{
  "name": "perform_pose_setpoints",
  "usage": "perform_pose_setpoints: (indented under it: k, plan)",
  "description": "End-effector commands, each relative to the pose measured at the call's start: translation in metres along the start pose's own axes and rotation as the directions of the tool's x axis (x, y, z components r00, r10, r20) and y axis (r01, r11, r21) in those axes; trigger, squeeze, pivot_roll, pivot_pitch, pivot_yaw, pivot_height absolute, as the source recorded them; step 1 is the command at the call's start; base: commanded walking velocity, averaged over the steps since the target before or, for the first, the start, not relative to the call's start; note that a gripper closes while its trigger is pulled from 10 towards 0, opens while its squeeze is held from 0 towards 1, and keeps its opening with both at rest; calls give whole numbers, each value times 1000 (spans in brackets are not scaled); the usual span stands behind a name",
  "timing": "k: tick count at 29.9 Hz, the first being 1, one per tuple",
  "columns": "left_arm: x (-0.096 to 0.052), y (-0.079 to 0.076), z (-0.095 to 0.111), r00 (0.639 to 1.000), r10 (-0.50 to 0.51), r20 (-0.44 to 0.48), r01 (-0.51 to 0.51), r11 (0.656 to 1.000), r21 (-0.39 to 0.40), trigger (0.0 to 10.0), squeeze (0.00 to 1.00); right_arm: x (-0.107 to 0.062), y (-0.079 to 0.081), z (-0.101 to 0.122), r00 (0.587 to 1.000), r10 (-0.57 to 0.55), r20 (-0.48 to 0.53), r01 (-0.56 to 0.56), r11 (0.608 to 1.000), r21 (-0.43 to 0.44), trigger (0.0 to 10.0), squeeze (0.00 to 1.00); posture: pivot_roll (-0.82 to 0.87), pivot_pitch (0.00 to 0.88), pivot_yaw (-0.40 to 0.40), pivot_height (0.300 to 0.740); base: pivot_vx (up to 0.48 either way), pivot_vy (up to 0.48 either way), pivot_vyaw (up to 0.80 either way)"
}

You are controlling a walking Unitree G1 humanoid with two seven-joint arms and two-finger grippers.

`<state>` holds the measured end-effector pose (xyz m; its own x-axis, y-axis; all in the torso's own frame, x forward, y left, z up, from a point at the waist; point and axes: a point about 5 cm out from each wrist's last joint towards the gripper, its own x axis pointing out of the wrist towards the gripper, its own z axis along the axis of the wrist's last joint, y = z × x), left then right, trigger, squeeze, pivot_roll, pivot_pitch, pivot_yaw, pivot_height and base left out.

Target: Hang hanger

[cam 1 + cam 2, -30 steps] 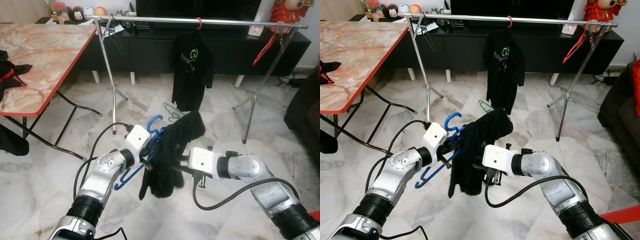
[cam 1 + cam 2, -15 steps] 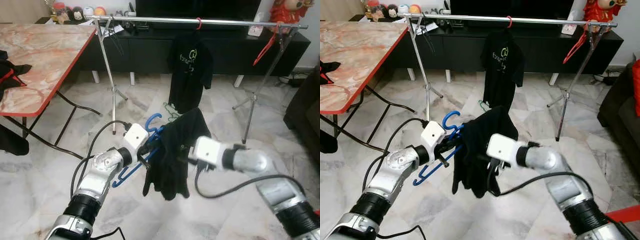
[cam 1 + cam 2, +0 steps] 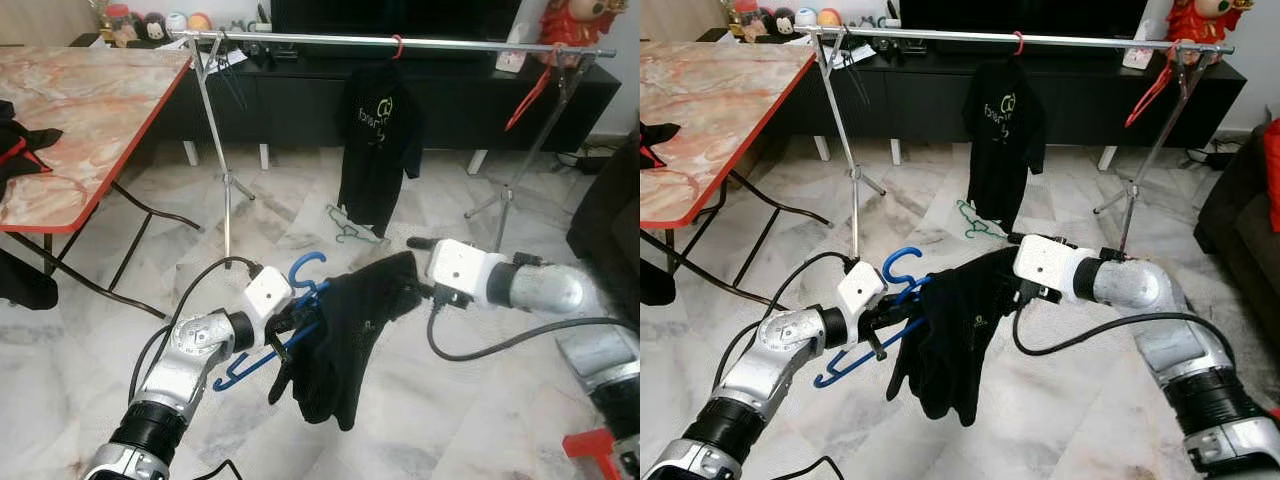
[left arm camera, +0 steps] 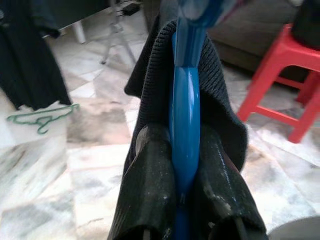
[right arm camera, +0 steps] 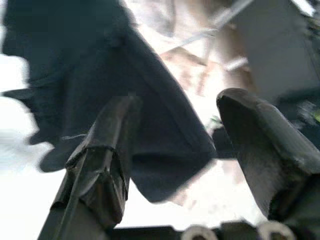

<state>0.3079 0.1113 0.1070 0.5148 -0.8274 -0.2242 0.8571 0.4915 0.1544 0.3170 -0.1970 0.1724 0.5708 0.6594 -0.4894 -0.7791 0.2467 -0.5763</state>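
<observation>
Two black fingers of the left gripper [image 4: 182, 200] are clamped on the smooth blue plastic hanger [image 3: 300, 290], whose glossy bar runs up between them in the left wrist view. A black knitted garment [image 3: 345, 340] is draped over that hanger, its ribbed cloth hanging in loose folds below the silver left arm, low above the floor. The hanger's curved hook stands up just beside the white wrist block.

The right gripper [image 5: 200, 165] has its fingers spread apart, with the upper edge of the black garment lying between them; the blur hides whether either finger touches the cloth. In the eye views it sits at the garment's top corner, on the end of the silver right arm.

Beneath lies a pale marble-patterned tile floor [image 3: 90, 340]. A thin green wire hanger [image 3: 345, 225] lies on it farther off, under a black T-shirt [image 3: 378, 150] with a green print. That shirt hangs from a red hanger hook on a straight metal clothes rail [image 3: 300, 38] held by tripod stands. A second red hanger [image 3: 530, 95] dangles near the rail's right end. To the left stands a folding table [image 3: 70, 120] with a marbled top and red edge, and behind the rail a long black cabinet [image 3: 300, 100].
</observation>
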Motion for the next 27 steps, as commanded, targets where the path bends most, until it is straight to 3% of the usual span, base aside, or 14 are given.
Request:
perform_pose_setpoints:
  k: [1, 4, 7, 10, 15, 27]
  plan:
    - [0, -3, 7, 999, -39, 27, 38, 999, 27, 10000, 0, -4, -1, 6, 996, 66, 53, -66, 998, -16, 10000, 0, -71, 71, -59, 740, 0, 0, 0]
    - [-1, -6, 6, 996, -92, 4, 92, 995, 35, 10000, 0, -9, -13, 9, 993, 70, 96, -71, 997, 2, 10000, 0, -70, 70, -58, 740, 0, 0, 0]
    - [-3, -9, 6, 991, -136, -8, 137, 990, 43, 10000, 0, -16, -11, 13, 972, 159, 174, -164, 986, 18, 10000, 0, -70, 70, -58, 740, 0, 0, 0]
    - [-4, -11, 6, 985, -171, -26, 172, 983, 66, 10000, 0, -18, -9, 11, 959, 221, 176, -224, 975, -6, 10000, 0, -69, 65, -58, 740, 0, 0, 0]
    - [-6, -9, 7, 978, -201, -57, 206, 971, 123, 10000, 0, -15, 0, 7, 924, 351, 154, -350, 936, -33, 10000, 0, -61, 58, -64, 740, 0, 0, 0]
    - [-4, -12, 15, 966, -254, -49, 259, 952, 164, 10000, 0, 2, 10, 9, 866, 465, 185, -460, 885, -73, 10000, 0, -51, 39, -72, 740, 0, 0, 0]
